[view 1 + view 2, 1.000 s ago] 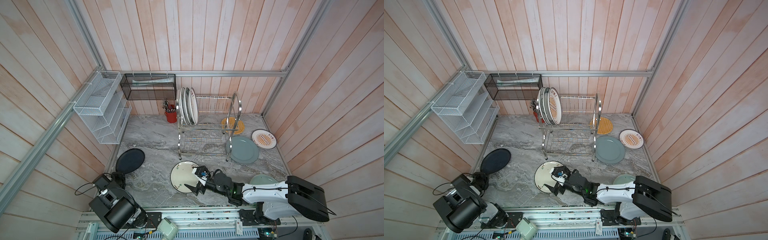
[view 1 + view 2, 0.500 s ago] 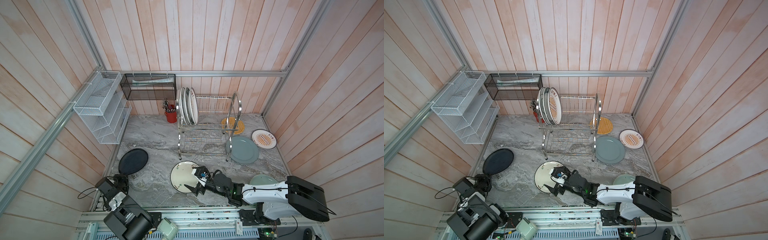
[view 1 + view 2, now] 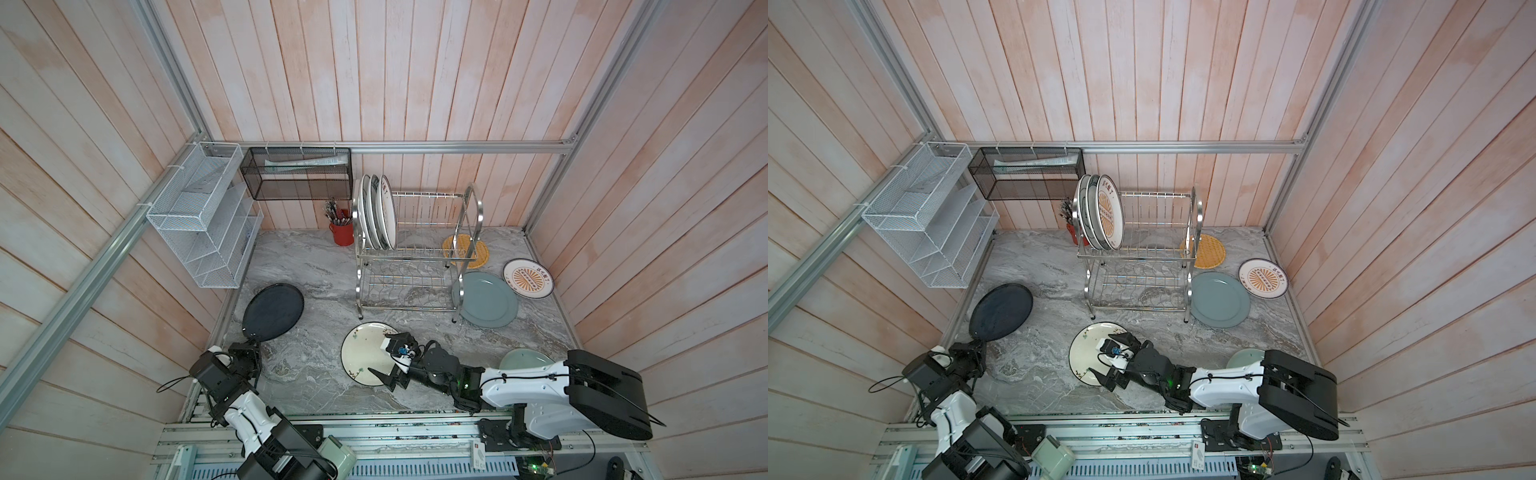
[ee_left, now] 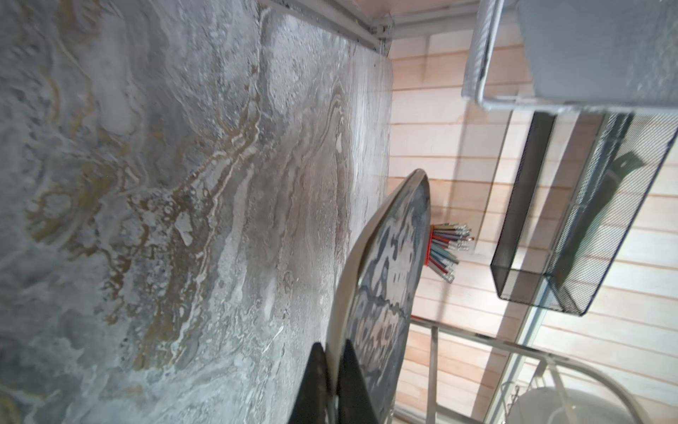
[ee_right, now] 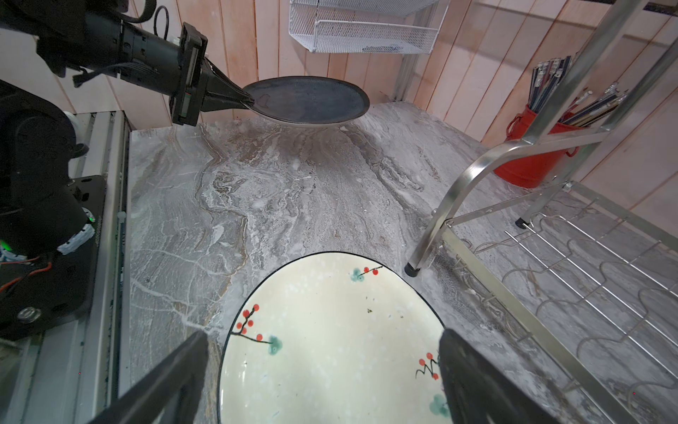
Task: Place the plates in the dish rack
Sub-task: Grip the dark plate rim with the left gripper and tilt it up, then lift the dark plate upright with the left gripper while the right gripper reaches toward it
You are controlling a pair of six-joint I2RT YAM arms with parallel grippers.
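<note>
My left gripper (image 3: 251, 345) (image 4: 332, 352) is shut on the rim of the black plate (image 3: 272, 309) (image 5: 308, 99), which hangs above the marble top near the left wall. My right gripper (image 3: 382, 353) (image 5: 323, 336) stands open over the cream floral plate (image 3: 359, 353) (image 5: 330, 348), one finger on each side; that plate lies flat in front of the dish rack (image 3: 415, 249) (image 3: 1142, 249). Three plates (image 3: 378, 216) stand upright at the left end of the rack's upper tier. The lower tier holds nothing.
A grey-blue plate (image 3: 488, 299), a sunburst plate (image 3: 528, 278) and an orange lattice plate (image 3: 465, 249) lie right of the rack. A pale green plate (image 3: 523, 359) is half under the right arm. White mesh organiser (image 3: 203, 220), black mesh basket (image 3: 299, 174), red utensil cup (image 3: 341, 230).
The left arm has swung round and carried the black plate up and a little toward the back right. The right arm and the cream floral plate have not moved.
</note>
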